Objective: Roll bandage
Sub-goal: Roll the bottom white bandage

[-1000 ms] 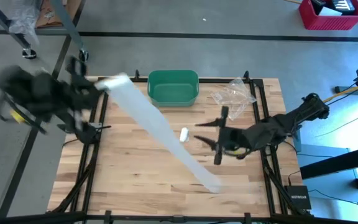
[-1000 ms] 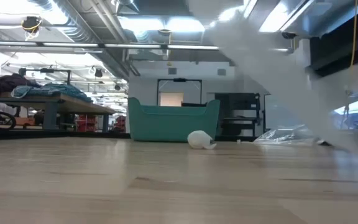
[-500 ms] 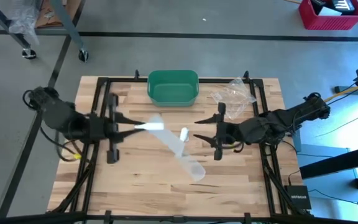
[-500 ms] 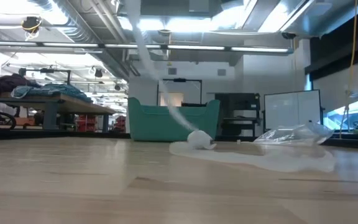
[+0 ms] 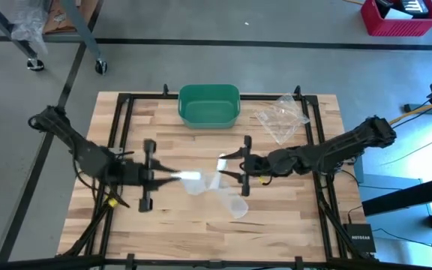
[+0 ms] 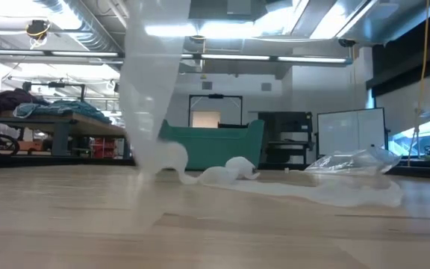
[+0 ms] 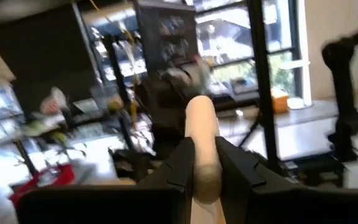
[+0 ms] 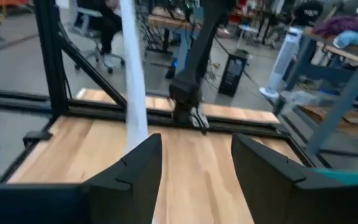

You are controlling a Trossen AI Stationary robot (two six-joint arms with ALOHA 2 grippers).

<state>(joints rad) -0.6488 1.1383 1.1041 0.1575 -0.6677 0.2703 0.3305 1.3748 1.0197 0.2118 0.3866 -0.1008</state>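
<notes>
The bandage (image 5: 225, 196) is a long, thin white strip. My left gripper (image 5: 172, 177) is shut on one end of it, above the table's middle left. In the low view the bandage (image 6: 151, 97) drops from there to the tabletop, and its rest (image 6: 312, 190) lies slack and rumpled on the wood. My right gripper (image 5: 227, 166) hovers open right of centre, facing the left one, with nothing between its fingers (image 8: 135, 174). The hanging strip (image 8: 132, 81) stands in front of it. A small white lump (image 5: 221, 160) lies on the table by the right fingertips. My left gripper pinches the bandage's end (image 7: 202, 158) between its two fingers (image 7: 179, 165). The fingers are about level and come from the table's left. A short stub (image 7: 201, 118) sticks out past the fingertips. The strip hangs slack below the hold, its lower part lying on the table.
A green bin (image 5: 208, 105) stands at the middle of the far edge. A crumpled clear plastic bag (image 5: 282, 114) lies at the far right. Black frame rails (image 5: 118, 127) run along the table's sides. Bare wood lies along the near edge.
My left gripper has come down and toward the table's right and near side with the bandage end. The strip, stretched slanting through the air before, has sunk: most of it now lies slack on the table. My right gripper has sunk and gone toward the table's left.
</notes>
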